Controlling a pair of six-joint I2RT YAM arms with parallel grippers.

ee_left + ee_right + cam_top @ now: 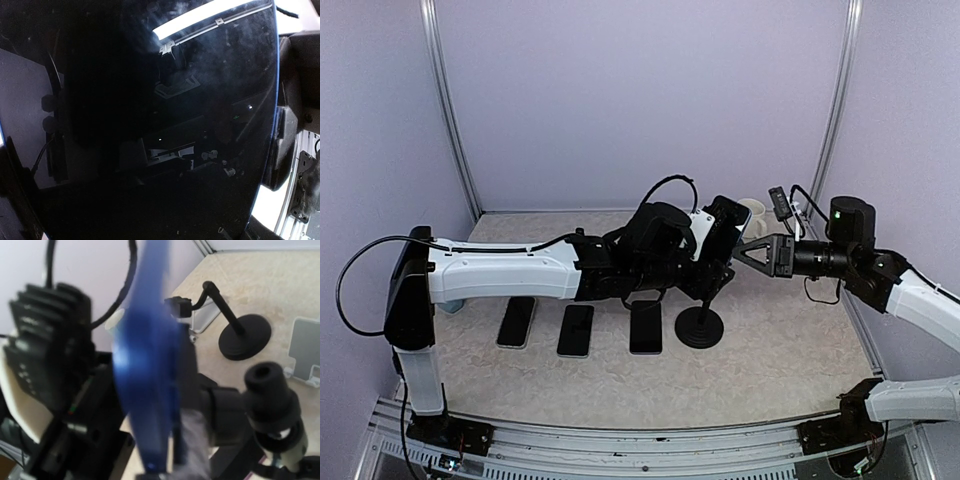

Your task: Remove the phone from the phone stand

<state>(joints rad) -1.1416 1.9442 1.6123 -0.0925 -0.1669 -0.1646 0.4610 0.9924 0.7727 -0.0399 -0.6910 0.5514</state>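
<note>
The phone (pixel 724 226) is a blue-edged slab with a dark screen, held up above the round black base of the phone stand (pixel 700 328). My left gripper (pixel 712 258) is pressed against the phone. The phone's dark screen (pixel 150 120) fills the left wrist view and hides the left fingers. My right gripper (pixel 740 246) reaches in from the right, its open jaws closing around the phone's right edge. In the right wrist view the phone (pixel 150 370) stands edge-on between the jaws, blurred. Behind it shows the stand (pixel 245 336) with its arm.
Three dark phones (pixel 576 330) lie flat in a row on the table left of the stand base. A cream cup (pixel 753 210) stands at the back right. A grey phone in a clear holder (pixel 305 347) shows at the right of the right wrist view.
</note>
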